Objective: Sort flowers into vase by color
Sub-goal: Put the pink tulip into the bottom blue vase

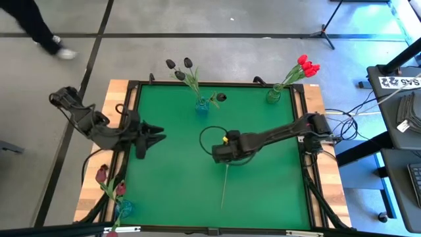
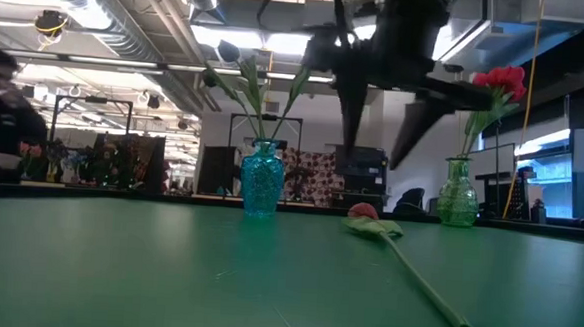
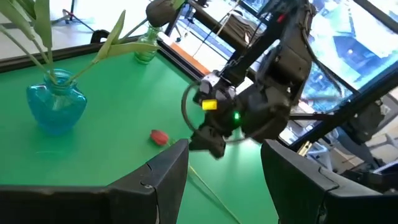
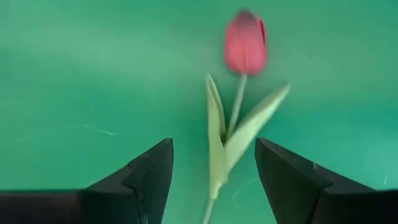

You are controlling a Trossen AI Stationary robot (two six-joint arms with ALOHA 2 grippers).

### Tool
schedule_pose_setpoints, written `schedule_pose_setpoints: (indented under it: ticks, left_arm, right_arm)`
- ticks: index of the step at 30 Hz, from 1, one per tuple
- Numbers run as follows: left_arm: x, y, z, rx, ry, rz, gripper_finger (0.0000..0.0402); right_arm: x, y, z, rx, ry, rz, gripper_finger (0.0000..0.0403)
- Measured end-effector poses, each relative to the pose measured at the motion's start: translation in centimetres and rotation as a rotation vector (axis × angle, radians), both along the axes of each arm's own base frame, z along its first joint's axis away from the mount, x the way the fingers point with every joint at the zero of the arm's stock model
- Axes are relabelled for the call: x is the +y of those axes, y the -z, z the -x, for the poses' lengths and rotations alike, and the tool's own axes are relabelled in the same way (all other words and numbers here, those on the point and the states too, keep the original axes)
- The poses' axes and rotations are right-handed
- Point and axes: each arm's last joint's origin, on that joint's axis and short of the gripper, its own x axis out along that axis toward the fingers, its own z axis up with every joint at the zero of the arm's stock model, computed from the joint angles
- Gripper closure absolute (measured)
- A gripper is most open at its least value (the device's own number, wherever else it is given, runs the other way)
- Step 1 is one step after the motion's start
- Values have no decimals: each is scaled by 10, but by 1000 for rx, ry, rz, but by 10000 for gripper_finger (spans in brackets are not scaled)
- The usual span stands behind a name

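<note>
Lying flat on the green table (image 1: 171, 184), near the middle: one red tulip (image 4: 245, 43), its smooth oval head bright red, thin pale-green stem (image 1: 224, 187) running straight toward the near edge, two narrow pointed leaves splayed off it just below the head. Touching nothing else.

At the far edge, a blue glass vase (image 2: 262, 179), bulbous and textured, holding black tulips (image 1: 179, 68) on long green stems. Farther right along that edge, a green glass vase (image 2: 458, 195) with a bunch of red tulips (image 1: 306, 66). Off the table's near left corner, on the wooden frame, a third blue vase (image 1: 123, 208) with maroon tulips (image 1: 102, 174); possibly clear-tinted glass, hard to judge from above.

Right gripper (image 4: 214, 171) hanging above the loose tulip, pointed down, dark wedge-shaped fingers spread wide with the leaves and stem showing between them, not touching the flower. Arm stretched low from the table's right side toward the centre.

Left gripper (image 3: 225, 168) at the table's left edge, fingers apart, empty, aimed across at the right arm.
</note>
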Motion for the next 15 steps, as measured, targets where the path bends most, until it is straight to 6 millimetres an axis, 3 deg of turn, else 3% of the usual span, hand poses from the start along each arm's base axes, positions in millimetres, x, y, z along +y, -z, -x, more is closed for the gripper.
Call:
schedule_pose_setpoints:
  ticks: [9, 15]
  left_arm:
    - [-9, 0, 4, -20, 1, 6, 205]
    - [-19, 4, 8, -26, 39, 22, 205]
  right_arm:
    - [-23, 11, -3, 43, 115, -46, 175]
    - [-30, 36, -2, 2, 144, -100, 175]
